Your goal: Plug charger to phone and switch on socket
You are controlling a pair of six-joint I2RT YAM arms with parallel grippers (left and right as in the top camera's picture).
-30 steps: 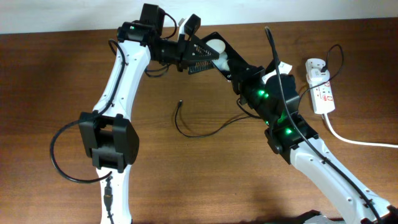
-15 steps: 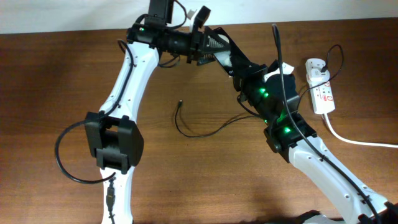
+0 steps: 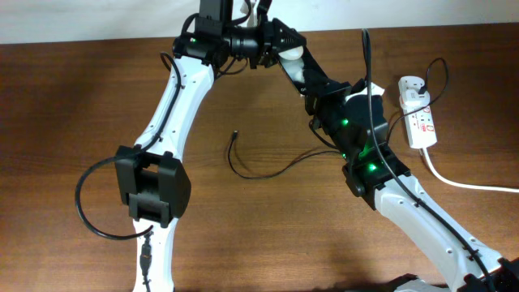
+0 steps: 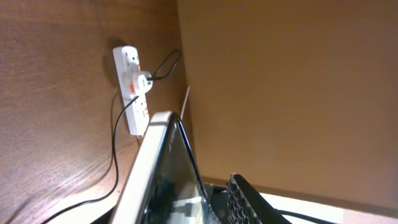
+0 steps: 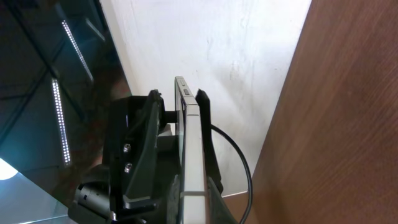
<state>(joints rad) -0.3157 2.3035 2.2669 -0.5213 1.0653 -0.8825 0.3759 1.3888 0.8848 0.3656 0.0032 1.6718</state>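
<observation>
Both arms meet above the wood at the middle of the counter's (image 3: 81, 122) far edge. The right gripper (image 3: 290, 58) pinches the phone (image 5: 188, 162). In the right wrist view the phone stands edge-on, its pale metal rim between two black fingers (image 5: 204, 124) that press against its two faces. The left gripper (image 3: 258, 40) reaches in from the left side and sits right against the same spot. In the left wrist view the phone's rim runs up from the bottom with the dark glass beside it, and one ribbed black pad (image 4: 249, 199) shows at the lower right. The left jaws are still spread and closing, not yet pressed on the phone.

The charger (image 3: 243, 166) lies on the counter near its middle. Its small plug tip (image 3: 234, 134) rests free on the wood, well apart from the phone. From there the thin black cable loops, passes under the right arm and runs toward the far right corner, where its white adapter (image 3: 415, 99) is plugged into the socket (image 3: 423, 130). The socket lies flat near the right edge, close to the far right corner, with red marks on its switches. Its thick white cord (image 3: 462, 185) leaves the near end and runs off the right edge
</observation>
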